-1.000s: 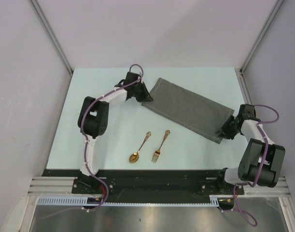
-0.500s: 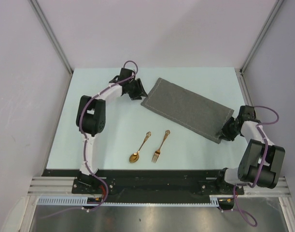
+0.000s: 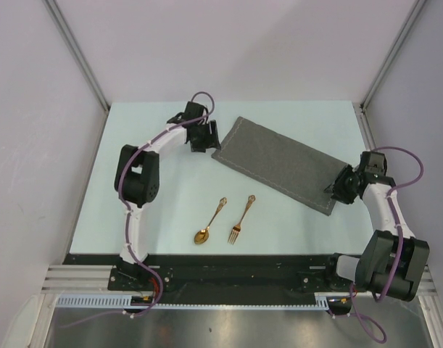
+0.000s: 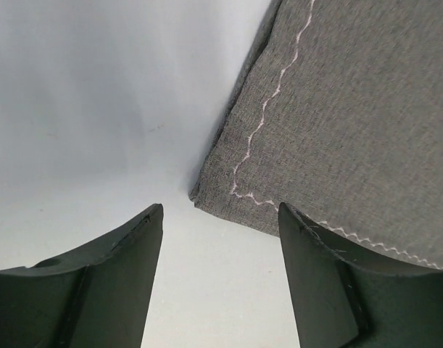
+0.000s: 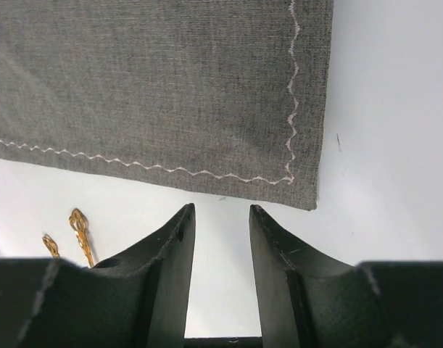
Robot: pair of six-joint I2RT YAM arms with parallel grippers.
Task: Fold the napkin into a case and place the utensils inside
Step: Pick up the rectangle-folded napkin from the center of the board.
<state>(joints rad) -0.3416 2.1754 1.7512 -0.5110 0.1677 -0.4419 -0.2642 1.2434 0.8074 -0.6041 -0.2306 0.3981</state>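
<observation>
state. the left claw [image 4: 220,212] is released: its jaws stand wide apart with nothing between them. the right claw [image 5: 221,210] is also released, its jaws parted by a narrow gap that holds nothing. the dark grey woven cloth napkin [image 3: 283,164] lies flat on the pale counter [image 3: 301,228] as a long rectangle. one corner sits just ahead of the left claw's fingertips, and the corner at the other end of the same long edge sits just ahead of the right claw's. the small shiny gold spoon [image 3: 212,219] and the small gold fork [image 3: 243,216] lie side by side on the counter, well apart from both claws and from the napkin.

step in hand (judged). the rectangle looks too wide for a case, so a further lengthwise fold appears due.

procedure.
1. advance each claw until its corner lies fully between the jaws, taking every layer and not the top one alone.
2. clench on the white zigzag stitching [image 4: 263,119], where the hem is likely firmest.
3. lift both corners low and together, since uneven travel would skew the fold.
4. lay the carried edge parallel to the opposite long edge, then release.
</observation>
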